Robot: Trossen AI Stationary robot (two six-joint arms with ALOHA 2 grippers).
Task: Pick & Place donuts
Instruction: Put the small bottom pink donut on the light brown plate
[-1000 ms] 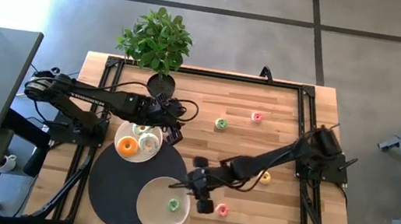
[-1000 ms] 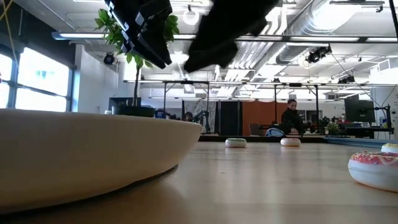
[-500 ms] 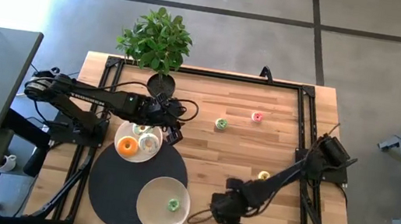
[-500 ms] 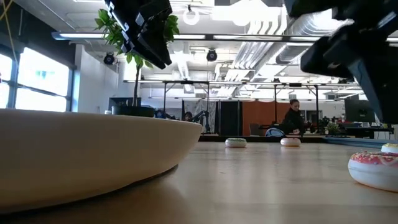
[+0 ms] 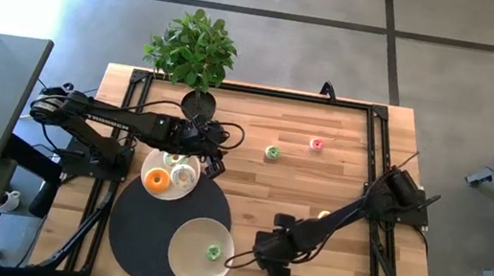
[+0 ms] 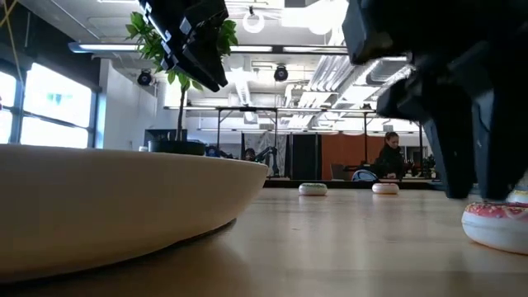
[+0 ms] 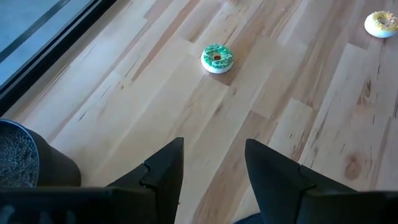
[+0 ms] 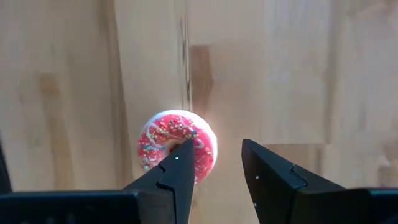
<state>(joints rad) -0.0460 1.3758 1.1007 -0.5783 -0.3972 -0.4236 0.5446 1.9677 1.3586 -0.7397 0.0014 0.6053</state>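
Observation:
A pink sprinkled donut (image 8: pixel 166 140) lies flat on the wood near the table's front. My right gripper (image 8: pixel 214 155) hangs open just above it, pointing down, one fingertip over the donut's edge and the other beside it. In the low view the fingers (image 6: pixel 462 177) stand a little above the donut (image 6: pixel 497 224). A green donut (image 5: pixel 214 250) lies on the large plate (image 5: pixel 184 257). An orange donut (image 5: pixel 157 180) and a white donut (image 5: pixel 184 175) lie on the small plate (image 5: pixel 169 158). My left gripper (image 7: pixel 214 155) waits open beyond the small plate's right edge.
A green donut (image 5: pixel 272 151), a pink one (image 5: pixel 317 144) and a yellow one (image 5: pixel 324 214) lie loose on the wood. Both plates sit on or at a black round mat (image 5: pixel 143 225). A potted plant (image 5: pixel 193 53) stands at the far edge. Bare wood lies in the middle.
My right gripper has swung from the large plate's rim toward the table's right and near edges, sunk, and tipped steeply down. It now hangs over the pink donut and hides it from above. It stayed open. The donuts have not moved.

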